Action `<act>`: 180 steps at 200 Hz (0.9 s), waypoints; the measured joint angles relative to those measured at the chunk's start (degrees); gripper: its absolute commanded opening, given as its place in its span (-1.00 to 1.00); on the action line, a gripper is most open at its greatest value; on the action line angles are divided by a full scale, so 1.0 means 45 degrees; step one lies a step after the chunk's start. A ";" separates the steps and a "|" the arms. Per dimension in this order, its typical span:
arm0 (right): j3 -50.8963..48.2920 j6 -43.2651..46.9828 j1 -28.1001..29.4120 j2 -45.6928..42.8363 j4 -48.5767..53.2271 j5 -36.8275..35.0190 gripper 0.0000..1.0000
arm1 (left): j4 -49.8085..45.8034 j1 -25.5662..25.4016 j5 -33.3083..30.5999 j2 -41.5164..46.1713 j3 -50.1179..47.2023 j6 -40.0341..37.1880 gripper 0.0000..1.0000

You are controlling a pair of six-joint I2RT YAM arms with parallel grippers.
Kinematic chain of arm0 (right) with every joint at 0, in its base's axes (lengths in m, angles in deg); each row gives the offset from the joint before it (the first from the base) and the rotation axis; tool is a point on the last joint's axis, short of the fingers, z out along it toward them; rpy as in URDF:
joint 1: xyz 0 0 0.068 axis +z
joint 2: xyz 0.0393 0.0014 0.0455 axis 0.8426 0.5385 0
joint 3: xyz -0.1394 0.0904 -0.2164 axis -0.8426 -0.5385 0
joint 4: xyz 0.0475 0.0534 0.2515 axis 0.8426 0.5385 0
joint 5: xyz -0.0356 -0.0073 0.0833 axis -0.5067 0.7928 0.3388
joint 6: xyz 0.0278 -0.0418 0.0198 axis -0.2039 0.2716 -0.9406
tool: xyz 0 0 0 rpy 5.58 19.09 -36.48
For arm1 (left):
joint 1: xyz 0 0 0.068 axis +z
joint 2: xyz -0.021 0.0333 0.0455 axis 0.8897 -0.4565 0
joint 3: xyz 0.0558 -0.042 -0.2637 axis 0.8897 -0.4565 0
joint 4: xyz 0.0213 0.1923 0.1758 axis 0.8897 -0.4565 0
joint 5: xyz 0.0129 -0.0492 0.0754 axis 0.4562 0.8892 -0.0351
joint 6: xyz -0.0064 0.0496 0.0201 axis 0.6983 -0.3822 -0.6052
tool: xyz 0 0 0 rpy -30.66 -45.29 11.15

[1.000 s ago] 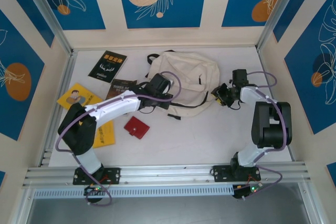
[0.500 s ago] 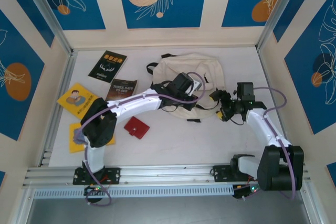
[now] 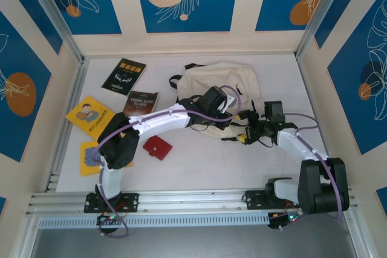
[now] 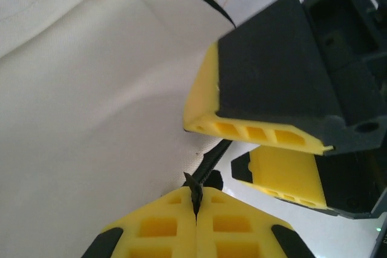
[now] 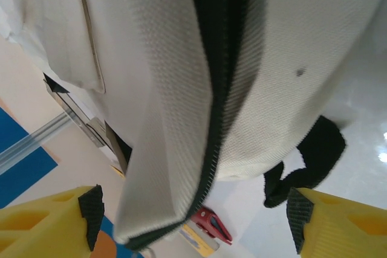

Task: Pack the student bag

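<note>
R fingers (image 5: 338, 225) nearer, student bag (image 5: 175, 58) between them

We looked down from high above the near side of the student bag (image 3: 213, 78). Both wrist cameras sat pressed close against it, sharing its cream fabric.

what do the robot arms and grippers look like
The left arm and right arm have white links, black joints and looping purple cables. The left gripper and right gripper have yellow fingers with hollow cells and black pads.
</note>
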 measured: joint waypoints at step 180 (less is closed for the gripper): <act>0.2025 0.1656 0.1107 0.2030 0.1583 -0.3842 -0.75 | -0.1350 0.0933 -0.2788 0.1258 -0.1549 -0.1054 -1.00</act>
